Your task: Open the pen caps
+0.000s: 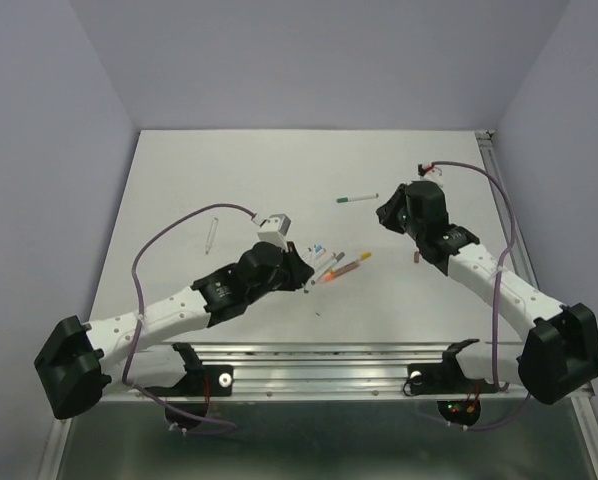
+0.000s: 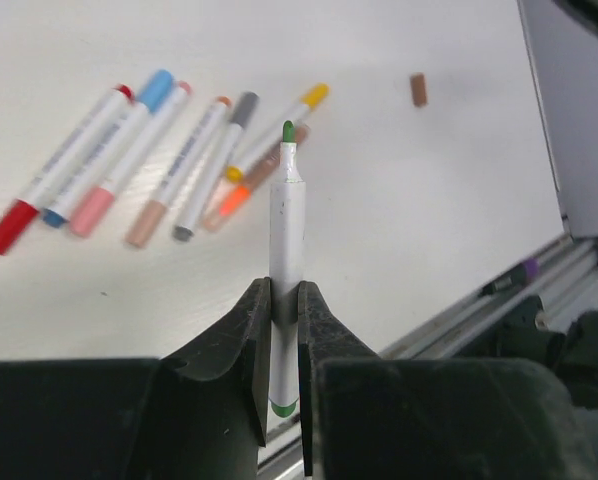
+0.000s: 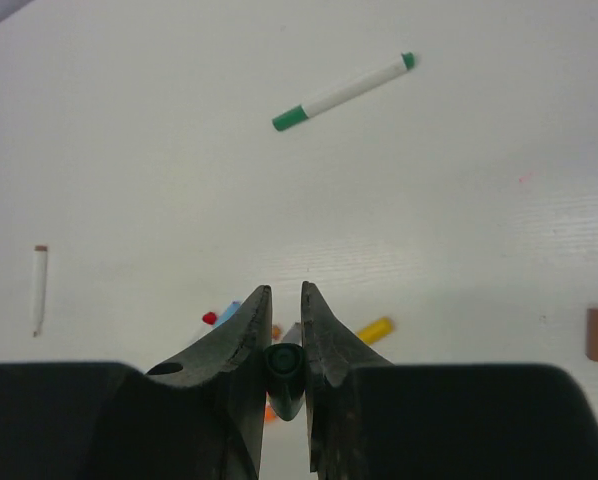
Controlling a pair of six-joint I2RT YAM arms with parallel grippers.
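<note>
Left gripper [image 2: 284,300] is nearly shut, clamped on the white barrel of a green-tipped pen [image 2: 287,210]. The pen's bare tip points away from the wrist, out over the tabletop [image 2: 439,230]. Right gripper [image 3: 285,292] is just as narrow, pinching a green cap [image 3: 285,362], seen end-on, deep between the fingers. Top view: the two grippers are well apart, cap and pen fully separated.

Beyond the left gripper, a row of pens [image 2: 192,152] lies side by side on the tabletop, with ends in red, blue, pink, grey, orange and yellow. A brown cap [image 2: 418,89] lies loose, off to the right of the row. Farther back a green pen [image 3: 344,92] lies alone, green at both ends. A brown-tipped pen [image 3: 39,288] lies alone well to the left.
</note>
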